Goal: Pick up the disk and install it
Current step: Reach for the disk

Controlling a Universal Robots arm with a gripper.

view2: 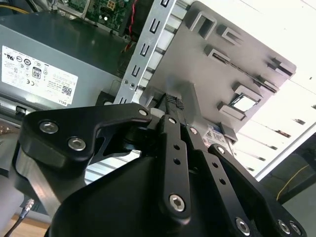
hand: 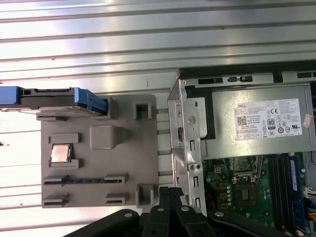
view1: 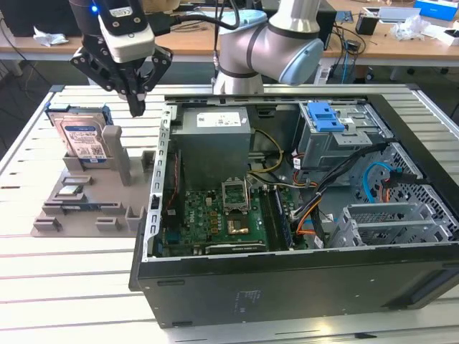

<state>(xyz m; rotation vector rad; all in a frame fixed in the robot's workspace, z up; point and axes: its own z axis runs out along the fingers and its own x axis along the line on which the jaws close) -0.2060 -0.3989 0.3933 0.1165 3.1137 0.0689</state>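
Pincer (view1: 135, 107) closed narrow, holding nothing, hovering near the upright disk (view1: 82, 137), slotted in gray holder (view1: 79, 213)

ROBOTICS LAB, COMPUTER-ASSEMBLY BENCH: A silver-and-blue jointed robot arm (view1: 287, 43) rises at twelve o'clock in the exterior view over a slatted aluminium workbench (view1: 72, 287). An open black tower computer case (view1: 287, 287) lies at centre, its green motherboard (view1: 208, 222) bared. At nine o'clock a grey plastic fixture plate (view1: 86, 208) holds the disk (view1: 80, 136), a silver labelled hard drive in blue rails, standing on edge. Cluttered long wooden desks (view1: 401, 46) line the far side from ten to two o'clock.
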